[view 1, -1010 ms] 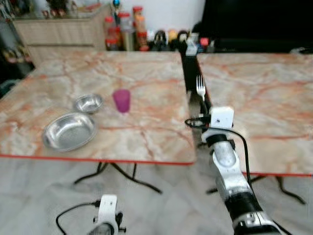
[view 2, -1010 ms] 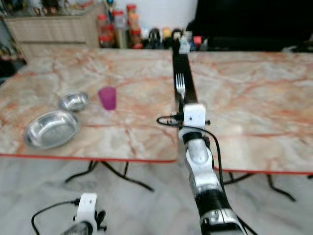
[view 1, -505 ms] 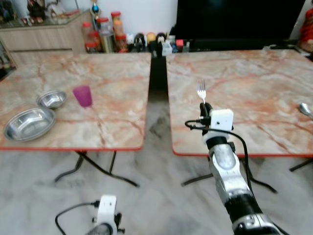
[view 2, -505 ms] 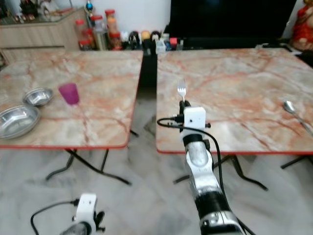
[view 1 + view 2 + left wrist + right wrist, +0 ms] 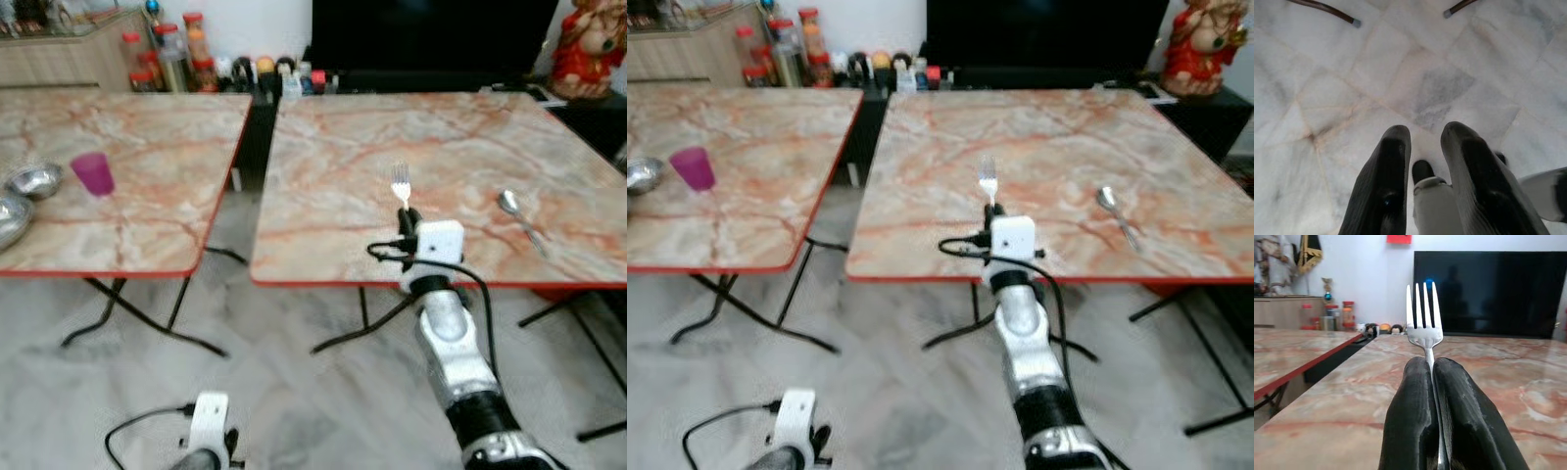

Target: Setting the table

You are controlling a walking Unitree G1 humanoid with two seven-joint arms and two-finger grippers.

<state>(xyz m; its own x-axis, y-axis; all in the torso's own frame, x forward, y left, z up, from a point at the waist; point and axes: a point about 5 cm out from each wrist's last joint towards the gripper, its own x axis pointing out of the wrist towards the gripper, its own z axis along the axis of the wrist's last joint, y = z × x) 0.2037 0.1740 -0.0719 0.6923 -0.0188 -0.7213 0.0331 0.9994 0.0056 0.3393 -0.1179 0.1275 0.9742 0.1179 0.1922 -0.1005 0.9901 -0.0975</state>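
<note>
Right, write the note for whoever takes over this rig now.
Right gripper: shut on the fork, tines up, held over the near edge of the right table.
Left gripper: hangs idle over the floor, fingers apart, holding nothing.
Things: spoon lies on the right table; pink cup and a steel bowl sit on the left table.
Done: fork picked up.
Left: set the fork down, probably near the spoon; the dishes are not yet on the same table as the cutlery.

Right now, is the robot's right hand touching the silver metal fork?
Touching: the right wrist view shows the right hand with both black fingers pressed shut around the silver metal fork.
</note>
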